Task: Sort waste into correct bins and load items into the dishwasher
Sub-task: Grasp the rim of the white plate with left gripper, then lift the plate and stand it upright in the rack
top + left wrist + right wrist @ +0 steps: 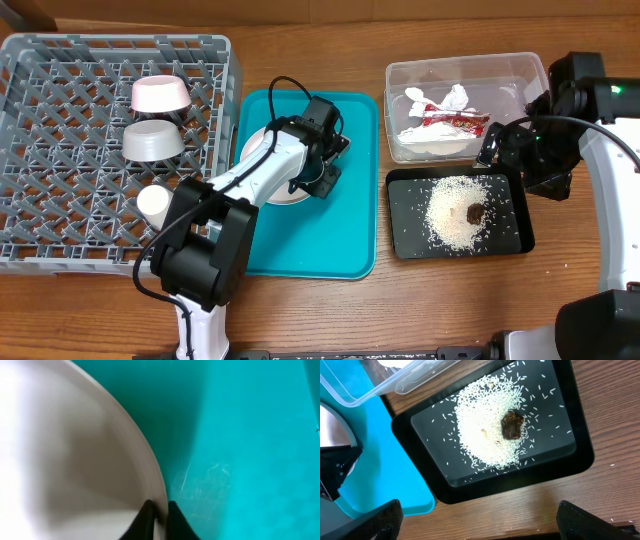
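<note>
Currently: left gripper (159, 517) pinched narrow on the rim of the white plate (75, 460), one finger inside the lip and one outside. The plate lies on the teal tray (355, 200), toward its left half.

Right gripper (482, 522) spread wide and holding nothing, poised just right of the teal tray over the far edge of the black tray (405, 235).

State of sort, places relative to the teal tray:
- Left of it, dish rack (60, 120) holds the pink-bottomed dish (160, 95), grey bowl (153, 141) and white cup (153, 205).
- Right of it, far side: clear tub (520, 75) with wrapper (455, 122) and napkin (450, 98).
- Right of it, near side: black tray carries the rice (480, 435) and brown lump (512, 425).
- Chopsticks not seen in any view.

Judgement: the plate looks like the last large item to go in the rack.

Risks:
- Grip is at the very edge of a smooth, wide plate. Lifting from one point could let it pivot or slide out of the fingers.
- A swinging plate could catch the rack wall or knock the cup standing nearest the tray.
- Rack space right of the bowl looks tight.
</note>
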Available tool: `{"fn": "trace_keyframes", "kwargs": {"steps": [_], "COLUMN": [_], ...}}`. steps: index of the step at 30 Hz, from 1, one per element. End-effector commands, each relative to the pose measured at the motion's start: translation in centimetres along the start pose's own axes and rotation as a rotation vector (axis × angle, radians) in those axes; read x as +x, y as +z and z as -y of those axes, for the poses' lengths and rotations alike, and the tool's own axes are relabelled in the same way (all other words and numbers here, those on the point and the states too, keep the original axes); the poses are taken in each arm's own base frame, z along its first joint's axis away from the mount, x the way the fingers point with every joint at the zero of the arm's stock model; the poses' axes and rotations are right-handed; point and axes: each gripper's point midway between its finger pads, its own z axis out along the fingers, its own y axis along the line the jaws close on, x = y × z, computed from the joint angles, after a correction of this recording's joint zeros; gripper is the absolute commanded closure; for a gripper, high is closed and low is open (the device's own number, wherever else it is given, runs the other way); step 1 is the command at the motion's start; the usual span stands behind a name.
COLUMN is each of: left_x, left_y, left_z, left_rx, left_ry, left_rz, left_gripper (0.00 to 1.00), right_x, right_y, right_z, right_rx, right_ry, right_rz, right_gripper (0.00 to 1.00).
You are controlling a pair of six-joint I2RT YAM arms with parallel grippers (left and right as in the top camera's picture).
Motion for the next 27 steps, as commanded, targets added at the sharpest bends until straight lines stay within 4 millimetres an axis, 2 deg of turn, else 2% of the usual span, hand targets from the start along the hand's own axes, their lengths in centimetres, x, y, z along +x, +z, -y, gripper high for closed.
{"fn": "trace_keyframes", "kwargs": {"steps": [1,4,7,13,18,27], "left_x": [0.2,-1.3,-3.1,-6.2,-6.7,-5.5], "left_y": [0.1,-1.8,-4.6,-11.4,-15.2,-20.8], "left_z": [-0.1,-0.1,-0.2,-1.7,-2.6,-6.6], "left_rx": [-0.003,-0.007,-0.016,-0.116,-0.142,-0.117], "left_ry": [-0.012,-0.011,-0.03,-0.078,-0.103,-0.248], "left_rz": [-0.031,-0.012,0.016,0.09,0.118,0.154], "left_gripper": [0.96,0.96,0.96,0.96,0.96,0.96], "right_x": [-0.3,-0.3,-0.3,-0.2,-0.2,-0.2], "right_y": [-1.3,-1.3,-1.3,-1.3,-1.3,-1.3], "right_z": [-0.3,-0.3,-0.3,-0.3,-0.3,-0.3], "right_rx": [-0.016,-0.016,-0.016,-0.016,-0.015,-0.015], "right_ry": [-0.016,-0.016,-0.016,-0.015,-0.015,-0.016], "right_rz": [0.049,0.049,0.049,0.046,0.046,0.047], "right_gripper": [0.0,0.0,0.0,0.0,0.0,0.0]}}
